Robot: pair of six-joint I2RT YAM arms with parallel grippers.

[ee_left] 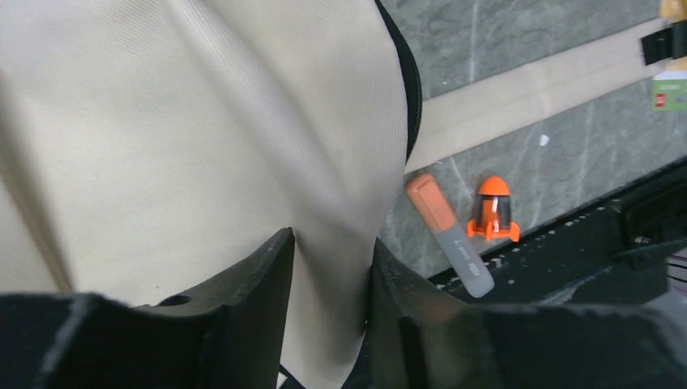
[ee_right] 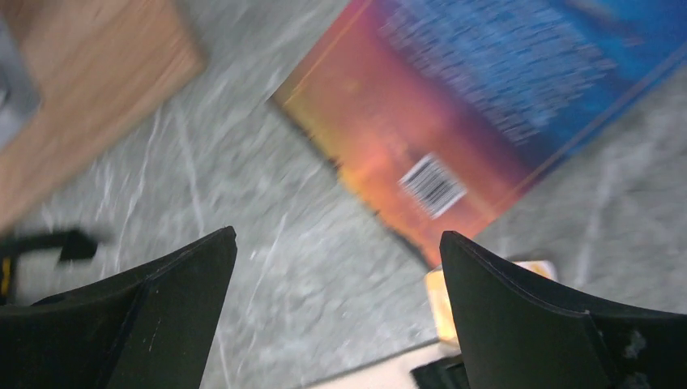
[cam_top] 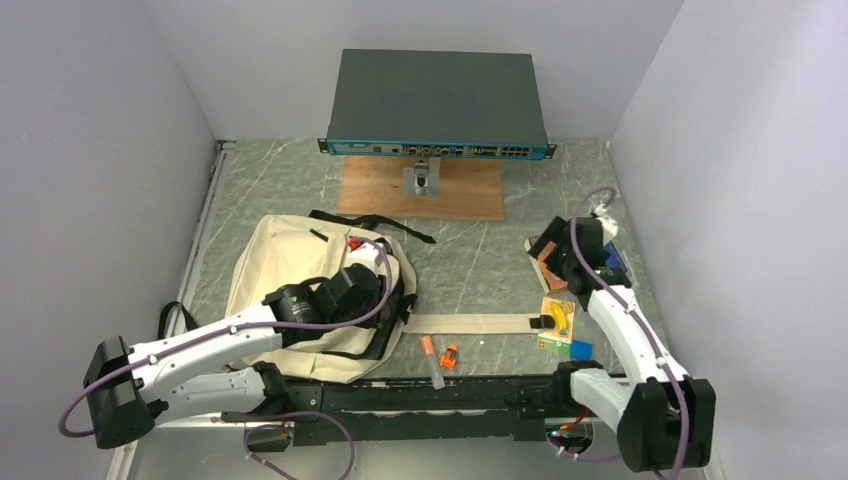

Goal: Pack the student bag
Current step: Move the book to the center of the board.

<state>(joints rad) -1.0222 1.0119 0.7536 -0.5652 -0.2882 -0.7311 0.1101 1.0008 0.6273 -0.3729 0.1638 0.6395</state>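
The student bag [cam_top: 283, 262] lies slumped on the table [cam_top: 480, 255], a soft cream canvas heap with black trim along its edges. From above, the left arm's wrist covers the bag's right-hand part, so we cannot see the fingers there. The left wrist view shows them. The left tool [ee_left: 332, 247] is nearly closed, its two black fingers [ee_left: 263, 275] pinching a raised fold of the smooth, finely woven canvas.

A wide beige strap [cam_top: 470, 323] runs flat from the bag's right edge. Just off the bag's near right corner lie a grey marker with an orange cap [ee_left: 450, 235] and a small orange rocket-shaped piece [ee_left: 492, 212]. They lie side by side without touching, close to the black rail [cam_top: 420, 395] at the table's near edge.

Well to the right of the bag, the right tool [ee_right: 336, 275] hangs with its fingers spread wide and nothing between them. It is above marbled grey stone. Its blurred wrist view shows the glossy orange-to-blue book [ee_right: 454, 121] and its barcode, just past the fingertips.

Behind the bag, a wooden board [cam_top: 420, 190] carries a flat dark grey metal box [cam_top: 435, 100]. Grey surface shows between the bag and the book, crossed by the strap. White walls [cam_top: 100, 150] stand close to the bag's left side.
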